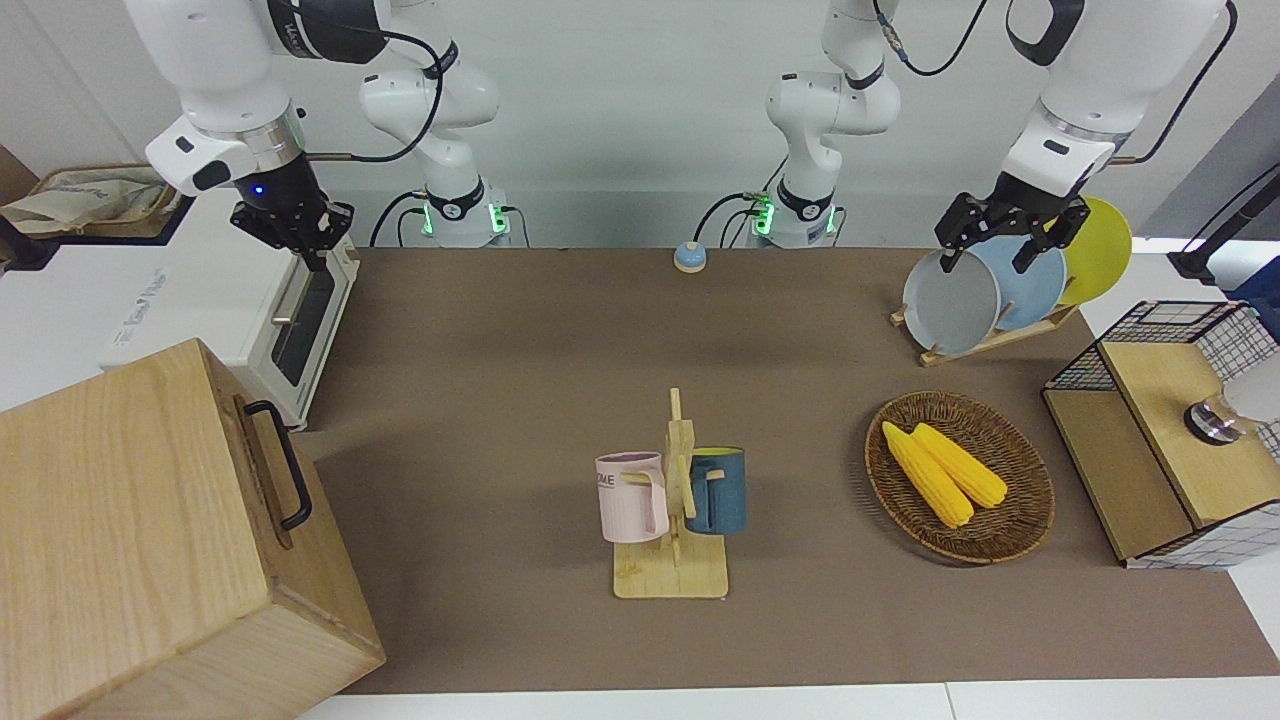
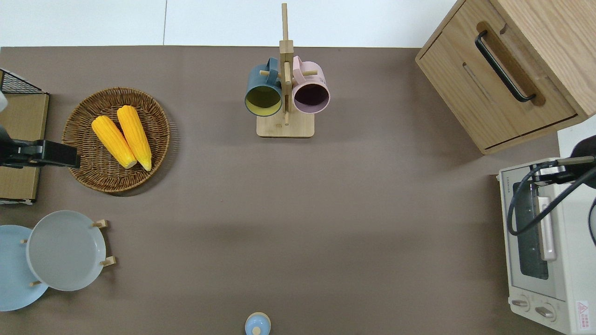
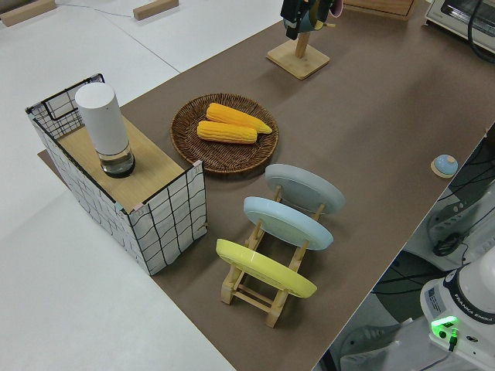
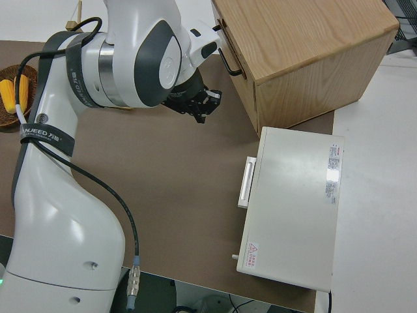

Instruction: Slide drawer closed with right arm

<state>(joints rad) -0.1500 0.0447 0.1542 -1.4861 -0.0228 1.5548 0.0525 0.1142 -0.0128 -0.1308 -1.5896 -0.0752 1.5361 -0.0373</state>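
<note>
Drawer [image 2: 500, 86] flush with its cabinet [image 1: 120, 540], apparently shut. Right gripper [image 1: 300, 235] in front of the toaster oven [image 2: 542, 242], touching nothing; jaws' state unclear. Left arm parked.

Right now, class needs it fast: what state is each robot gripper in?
Left gripper: open, holding nothing, parked.
Right gripper: fingers cannot be told; holding nothing, in front of the white toaster oven.

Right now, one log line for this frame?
drawer: looks shut, flush | right hand: in front of toaster oven, clear of handle | left arm: parked
</note>
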